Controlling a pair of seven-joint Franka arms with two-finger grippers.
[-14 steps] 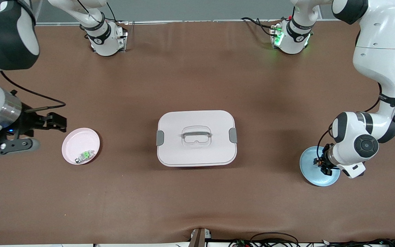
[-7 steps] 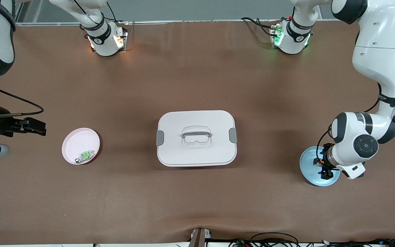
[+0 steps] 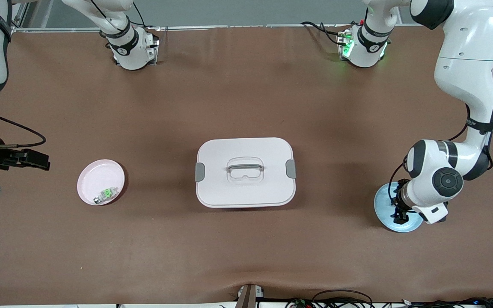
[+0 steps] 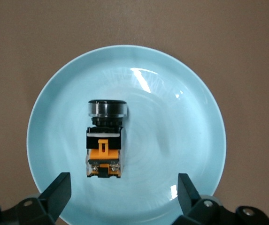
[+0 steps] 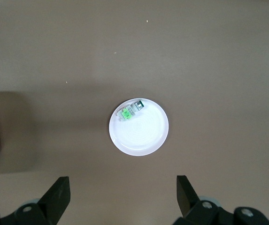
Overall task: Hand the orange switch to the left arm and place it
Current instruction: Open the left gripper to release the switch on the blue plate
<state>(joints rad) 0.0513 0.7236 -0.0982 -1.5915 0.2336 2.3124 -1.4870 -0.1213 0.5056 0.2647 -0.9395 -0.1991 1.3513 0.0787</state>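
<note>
Glossy blue plate [image 4: 181, 117], matt brown table cloth [image 3: 246, 239], smooth white plastic box [image 3: 245, 149], glossy white arms [image 3: 464, 51].

box [image 3: 245, 172] between two plates, orange switch [image 4: 104, 140] on one

A matte brown table covering [image 3: 229, 85] fills the scene, softly lit with faint glare. A grey wall strip [image 3: 246, 13] runs along its top edge; black cables [image 3: 340, 297] trail at its near edge.
</note>
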